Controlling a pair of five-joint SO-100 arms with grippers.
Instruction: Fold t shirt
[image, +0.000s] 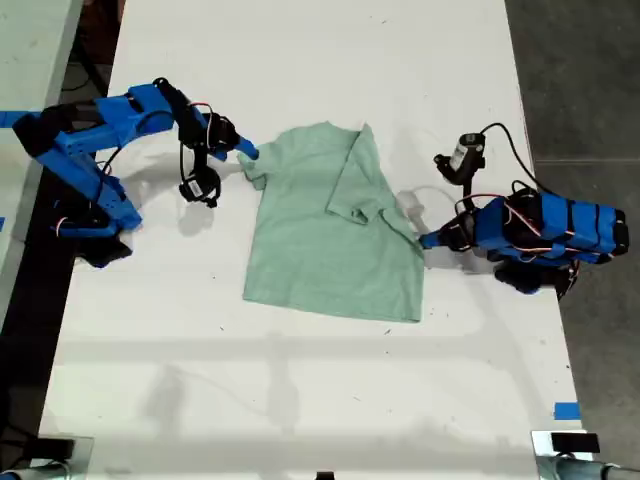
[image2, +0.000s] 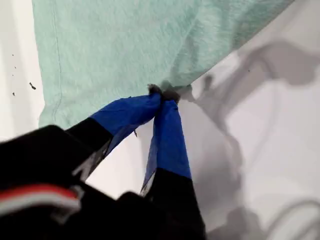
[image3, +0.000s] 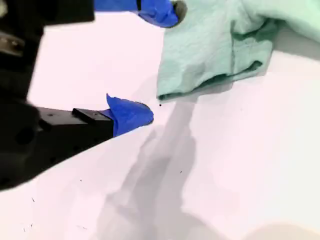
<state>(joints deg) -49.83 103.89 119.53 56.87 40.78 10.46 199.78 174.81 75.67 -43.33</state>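
The pale mint-green t shirt (image: 320, 240) lies flat mid-table, and the sleeve on the exterior view's right is folded in over its body. My first gripper (image: 426, 240) belongs to the arm at the exterior view's right. Its blue tips (image2: 162, 100) are shut together on the t shirt's (image2: 140, 45) side edge. My second gripper (image: 247, 152), on the arm at the exterior view's left, is open. Between its two blue fingertips (image3: 131, 114) there is only table. The bunched sleeve (image3: 210, 60) lies just beyond them.
The white table (image: 300, 380) runs past the shirt on all sides. A blue tape mark (image: 566, 410) sits near its edge at the exterior view's lower right. Dark floor lies beyond that edge. Cables and a small camera (image: 462, 155) stick up from the first arm.
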